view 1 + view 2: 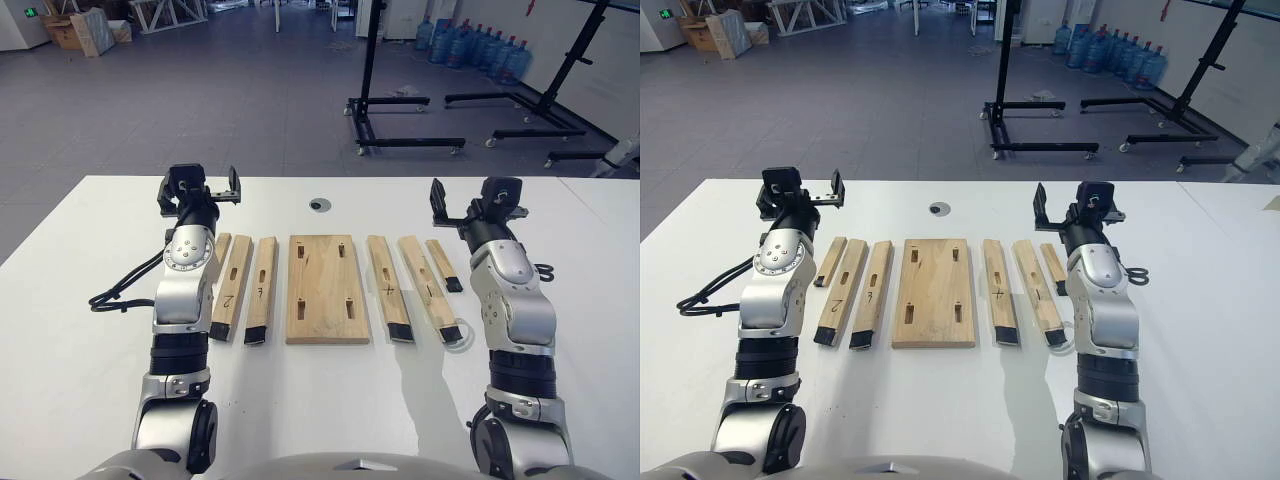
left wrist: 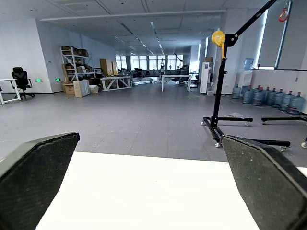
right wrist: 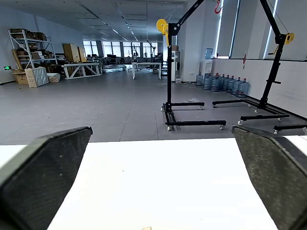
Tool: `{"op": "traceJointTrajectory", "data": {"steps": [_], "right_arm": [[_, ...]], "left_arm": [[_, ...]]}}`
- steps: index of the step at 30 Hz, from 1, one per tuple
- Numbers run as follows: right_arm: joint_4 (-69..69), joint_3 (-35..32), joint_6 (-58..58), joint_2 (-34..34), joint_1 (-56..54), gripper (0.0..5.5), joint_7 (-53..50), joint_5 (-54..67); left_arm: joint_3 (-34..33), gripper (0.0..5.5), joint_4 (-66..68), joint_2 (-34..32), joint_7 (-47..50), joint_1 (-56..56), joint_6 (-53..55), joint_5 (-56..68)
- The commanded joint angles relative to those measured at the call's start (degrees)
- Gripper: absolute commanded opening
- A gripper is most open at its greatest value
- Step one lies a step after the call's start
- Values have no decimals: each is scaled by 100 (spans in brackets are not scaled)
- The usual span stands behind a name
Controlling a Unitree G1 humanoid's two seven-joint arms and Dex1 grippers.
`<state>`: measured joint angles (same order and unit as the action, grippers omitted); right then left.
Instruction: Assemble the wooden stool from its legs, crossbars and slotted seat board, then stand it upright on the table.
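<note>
- White table (image 1: 90, 340) carries every part, laid flat in one row across its middle.
- Slotted seat board (image 1: 327, 288) lies in the centre of the row. It is one pale wooden rectangle with its long axis running away from the robot, and four slots show in its face.
- Four legs (image 1: 388, 288) lie two on each side of the board, roughly parallel to it. They are pale wood with a slot in each, and their black-tipped ends point toward the robot.
- Two shorter crossbars (image 1: 443, 265) take the outer ends of the row, one on each side, pointing the same way; the left one is partly hidden by the arm.
- Left gripper (image 1: 200, 188) hangs above the table beyond the row's left end, fingers wide apart, holding nothing.
- Right gripper (image 1: 476, 205) hangs beyond the right end, fingers likewise spread and empty.
- One round grommet (image 1: 320, 204) sits in the tabletop beyond the board.
</note>
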<state>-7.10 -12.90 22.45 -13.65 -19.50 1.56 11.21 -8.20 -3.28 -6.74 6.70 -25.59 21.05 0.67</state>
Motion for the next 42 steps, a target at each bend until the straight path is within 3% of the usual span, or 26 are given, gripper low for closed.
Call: {"op": "traceJointTrajectory", "data": {"steps": [1, 39, 42], "right_arm": [[43, 25, -13, 15, -70, 537, -1, -42], [25, 63, -11, 79, -94, 537, -12, -25], [718, -474, 195, -361, -198, 537, 275, 291]], "left_arm": [[18, 540, 0, -23, 3, -73, -22, -50], [64, 540, 16, -29, -6, -100, -125, -47], [59, 540, 18, -24, 5, -95, -117, -43]]}}
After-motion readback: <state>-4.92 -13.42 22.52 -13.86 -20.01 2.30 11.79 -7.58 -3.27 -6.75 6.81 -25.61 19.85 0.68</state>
